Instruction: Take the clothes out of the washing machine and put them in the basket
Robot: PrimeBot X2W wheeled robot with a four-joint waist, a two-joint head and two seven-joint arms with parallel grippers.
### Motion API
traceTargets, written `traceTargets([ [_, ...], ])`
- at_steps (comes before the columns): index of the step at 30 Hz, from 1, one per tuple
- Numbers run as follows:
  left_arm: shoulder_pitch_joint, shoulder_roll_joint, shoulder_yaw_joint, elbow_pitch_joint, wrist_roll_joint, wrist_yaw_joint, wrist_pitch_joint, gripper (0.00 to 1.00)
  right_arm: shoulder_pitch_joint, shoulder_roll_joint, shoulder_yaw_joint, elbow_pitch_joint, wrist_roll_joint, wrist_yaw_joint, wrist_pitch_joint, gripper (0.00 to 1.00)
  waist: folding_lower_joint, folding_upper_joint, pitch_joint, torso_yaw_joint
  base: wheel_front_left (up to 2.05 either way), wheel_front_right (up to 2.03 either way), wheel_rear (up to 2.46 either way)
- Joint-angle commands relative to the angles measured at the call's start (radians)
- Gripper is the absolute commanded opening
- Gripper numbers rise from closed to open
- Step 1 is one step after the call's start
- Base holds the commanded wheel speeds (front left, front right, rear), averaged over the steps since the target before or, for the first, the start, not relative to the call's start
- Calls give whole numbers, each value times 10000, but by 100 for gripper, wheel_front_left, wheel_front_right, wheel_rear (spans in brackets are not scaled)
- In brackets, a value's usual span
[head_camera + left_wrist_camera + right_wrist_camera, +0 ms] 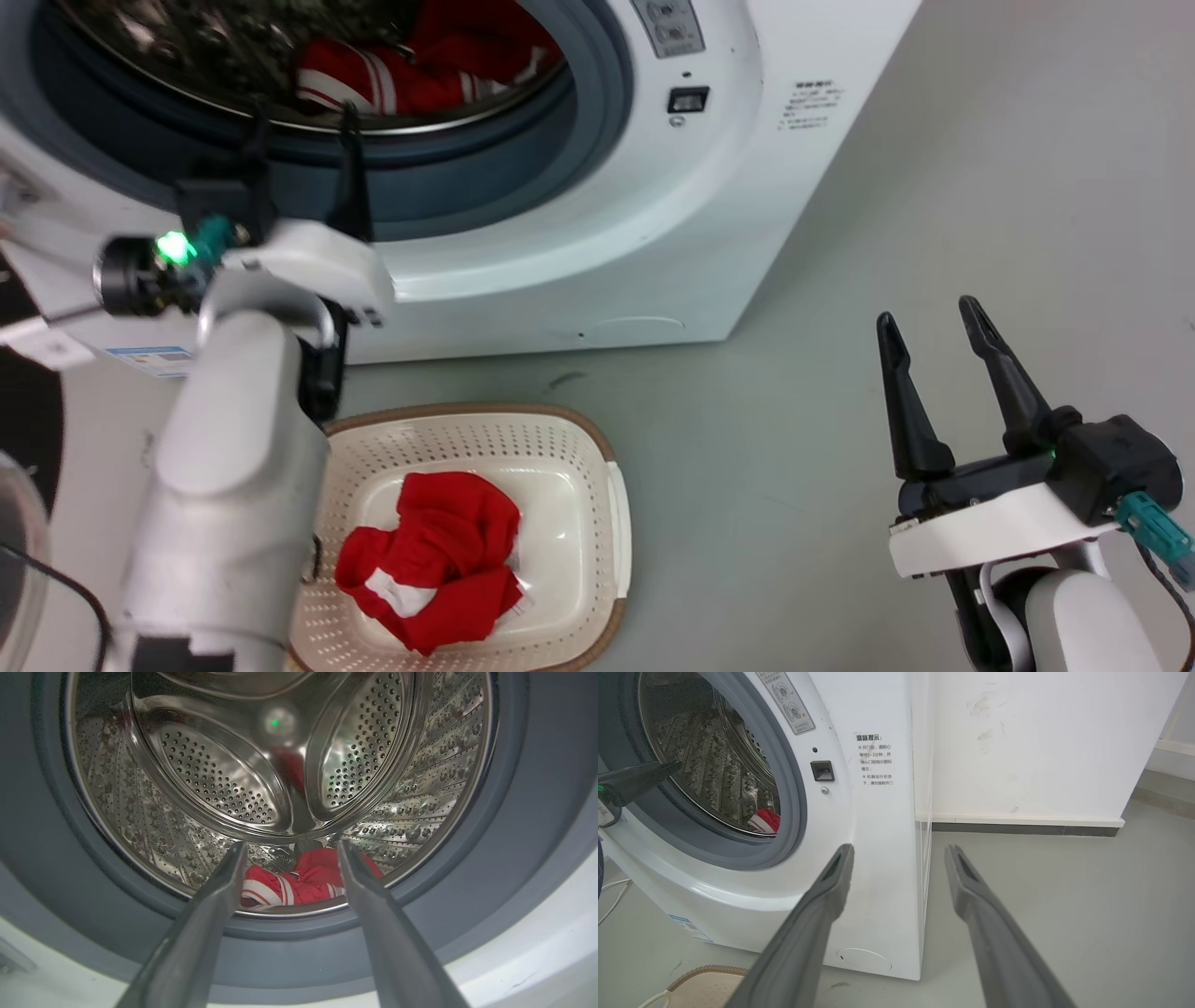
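The white washing machine [653,233] stands with its porthole uncovered. Red clothes with white stripes [420,70] lie at the bottom of the steel drum, also seen as clothes [299,884] in the left wrist view and as a red patch of clothes [766,821] in the right wrist view. My left gripper [301,121] is open at the grey rubber rim, its fingertips just short of the clothes, holding nothing. One red garment [429,560] lies in the cream basket [569,467] on the floor before the machine. My right gripper [929,322] hovers open and empty to the right.
Grey floor [934,187] stretches to the right of the machine. A white wall with a dark baseboard [1017,828] runs behind it. The edge of the glass door [28,551] shows at the lower left, beside my left forearm.
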Motion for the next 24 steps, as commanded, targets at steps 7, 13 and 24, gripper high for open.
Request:
traceTargets([
  [7, -1930, 724, -126, 1572, 253, -151, 426, 100, -581, 0, 303, 296, 360, -7, -363, 100, 0, 0, 1230, -852, 0, 0, 0],
  [13, -3407, 1463, -223, 2558, 446, -261, 1143, 100, -1029, 2, 691, 673, 735, -7, -678, 100, 0, 0, 2076, -1376, 0, 0, 0],
  [24, -5699, 2770, -602, 3916, 797, -718, 3426, 100, -1686, 5, 1472, 1212, 1335, -7, -980, 100, 0, 0, 3084, -2304, 0, 0, 0],
])
